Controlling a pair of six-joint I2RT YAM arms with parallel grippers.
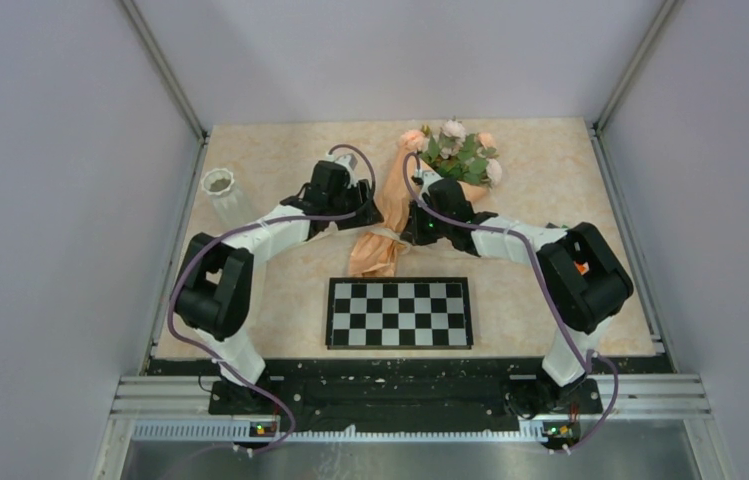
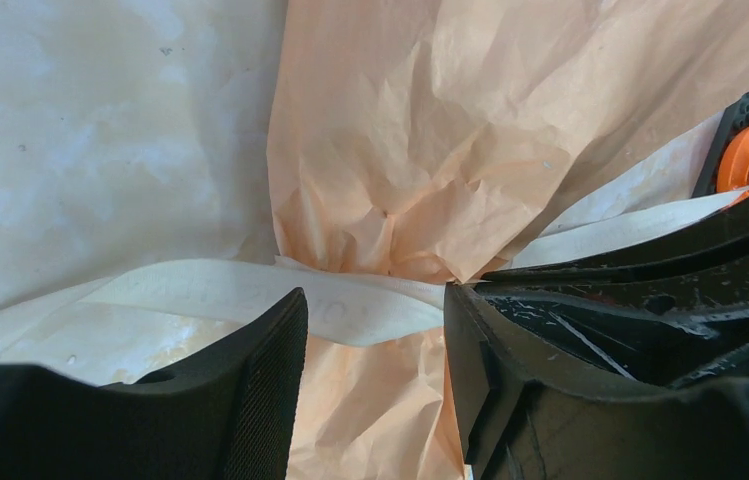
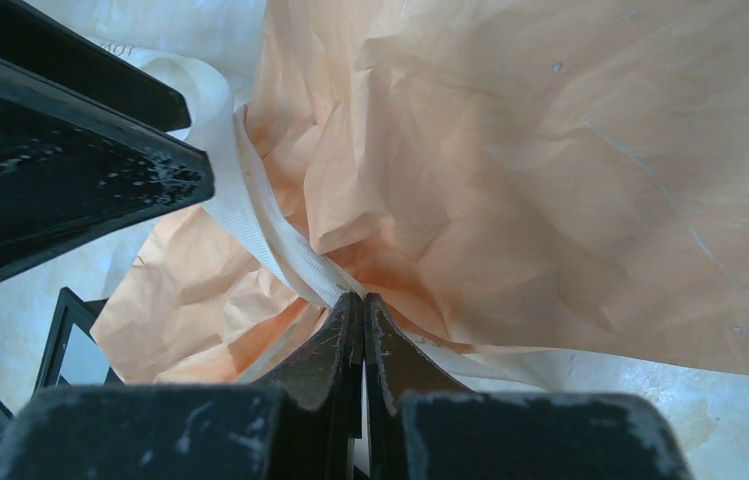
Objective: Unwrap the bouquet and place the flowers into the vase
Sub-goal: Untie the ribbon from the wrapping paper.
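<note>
Bouquet point(image 1: 375, 250) lies mid worktop point(image 1: 550, 170), blooms twd far edge; L gripper point(image 2: 372, 295) part-open astride cream ribbon point(image 2: 200, 285); R gripper point(image 3: 363, 300) clamped tight at ribbon

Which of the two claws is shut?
The right claw: its fingertips are pressed together on the cream ribbon. The left claw stands open, and the ribbon crosses the wide gap between its fingers.

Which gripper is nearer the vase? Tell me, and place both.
Left. The left gripper sits at the bouquet's tied waist, on the side facing the vase, which stands apart to its left. The right gripper is shut against the ribbon on the bouquet's far side.
</note>
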